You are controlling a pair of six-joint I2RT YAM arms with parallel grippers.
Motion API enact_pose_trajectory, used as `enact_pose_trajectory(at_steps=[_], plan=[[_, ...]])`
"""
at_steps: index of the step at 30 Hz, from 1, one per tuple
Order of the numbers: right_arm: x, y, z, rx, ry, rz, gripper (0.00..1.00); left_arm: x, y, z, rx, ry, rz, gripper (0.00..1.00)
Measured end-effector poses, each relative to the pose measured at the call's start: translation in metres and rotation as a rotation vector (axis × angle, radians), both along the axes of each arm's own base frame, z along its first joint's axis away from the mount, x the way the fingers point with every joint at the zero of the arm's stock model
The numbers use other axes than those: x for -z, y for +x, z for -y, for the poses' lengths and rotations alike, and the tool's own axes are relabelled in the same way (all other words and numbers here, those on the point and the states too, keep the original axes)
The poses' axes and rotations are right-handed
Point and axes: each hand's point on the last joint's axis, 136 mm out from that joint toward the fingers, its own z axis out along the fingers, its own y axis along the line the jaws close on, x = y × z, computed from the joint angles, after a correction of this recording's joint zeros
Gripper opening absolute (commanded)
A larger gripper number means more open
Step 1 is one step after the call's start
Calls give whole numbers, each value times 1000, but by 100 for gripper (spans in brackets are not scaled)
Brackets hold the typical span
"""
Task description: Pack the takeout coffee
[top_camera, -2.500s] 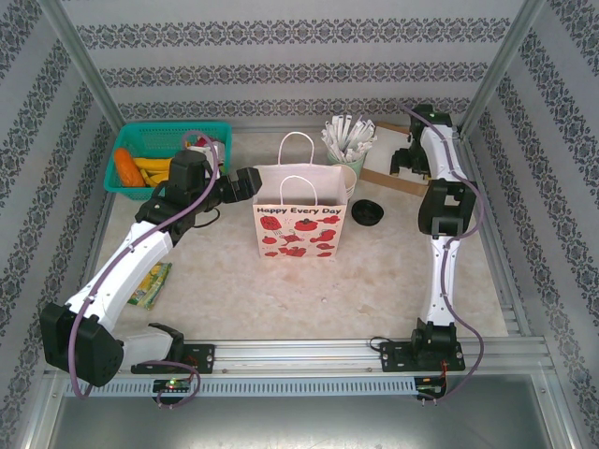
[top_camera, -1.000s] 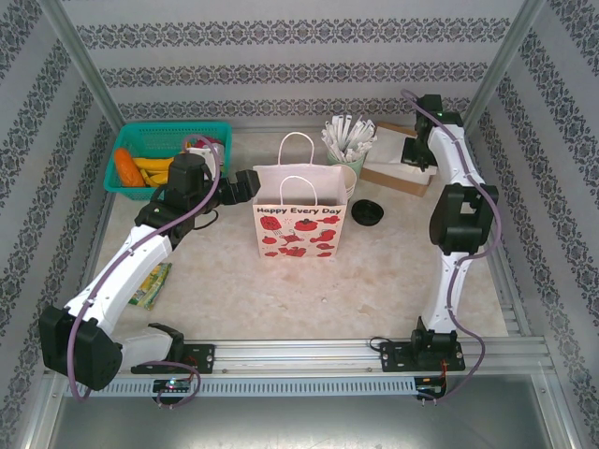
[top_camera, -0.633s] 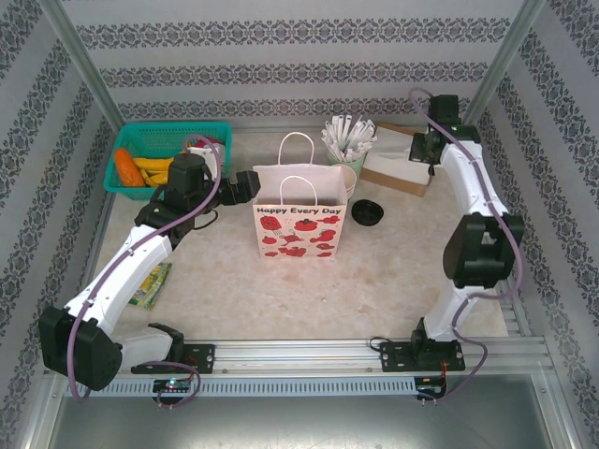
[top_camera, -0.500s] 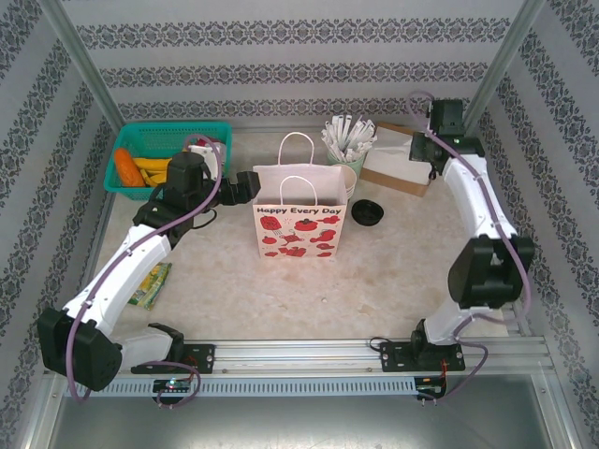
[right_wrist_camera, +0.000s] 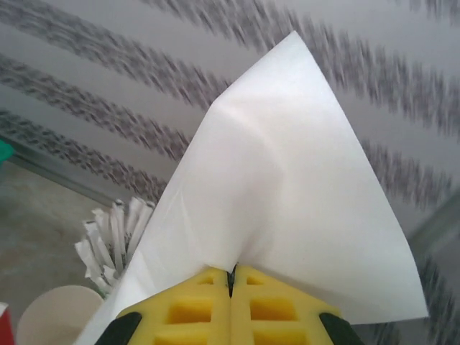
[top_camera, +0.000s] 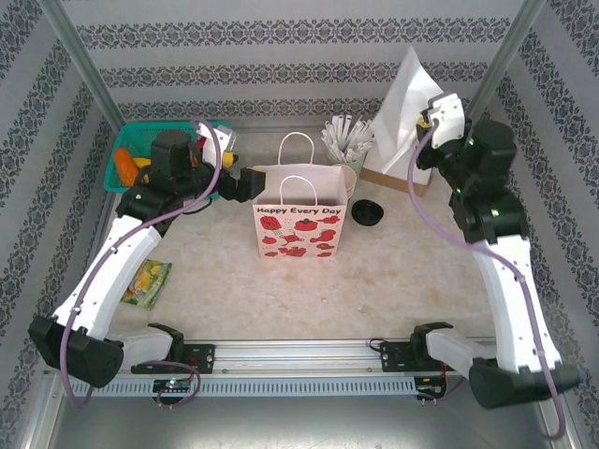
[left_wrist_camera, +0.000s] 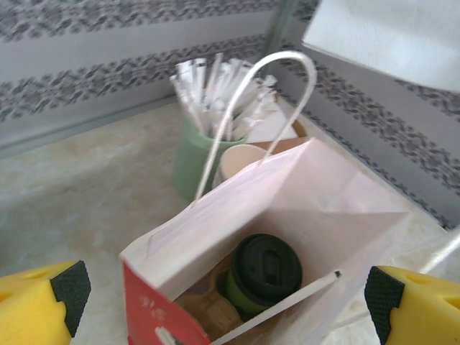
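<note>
Coffee (left_wrist_camera: 260,279) upright in bag (left_wrist_camera: 327,198), lid (left_wrist_camera: 270,266) up; left pincer (left_wrist_camera: 227,300) apart, right pincer (right_wrist_camera: 231,279) clamping napkin (right_wrist_camera: 287,180).

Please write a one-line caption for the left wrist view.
Black-lidded green paper coffee cup sits inside the open white paper gift bag.

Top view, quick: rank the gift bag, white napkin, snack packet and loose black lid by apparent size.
1. gift bag
2. white napkin, held up nearer the camera, so flattered
3. snack packet
4. loose black lid

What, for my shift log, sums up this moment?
cup: in bag, lidded | left jaws: open by bag | right jaws: shut on napkin, held high
</note>
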Motion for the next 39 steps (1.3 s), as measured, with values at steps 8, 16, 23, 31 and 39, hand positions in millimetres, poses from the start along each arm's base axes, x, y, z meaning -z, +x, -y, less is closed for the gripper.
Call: enact_pose_trajectory(at_steps=[8, 16, 23, 31, 39], plan=[[-24, -36, -89, -404, -315, 229, 0, -15, -2, 25, 204, 27, 30, 100], [25, 0, -129, -588, -517, 218, 0, -16, -8, 34, 308, 41, 36, 100], [32, -10, -152, -674, -582, 263, 0, -15, -5, 33, 290, 50, 39, 100], [46, -11, -164, -691, -695, 263, 0, -3, 9, 24, 205, 81, 23, 100], [86, -18, -181, -784, -894, 177, 0, 10, 14, -3, 71, 64, -11, 100]])
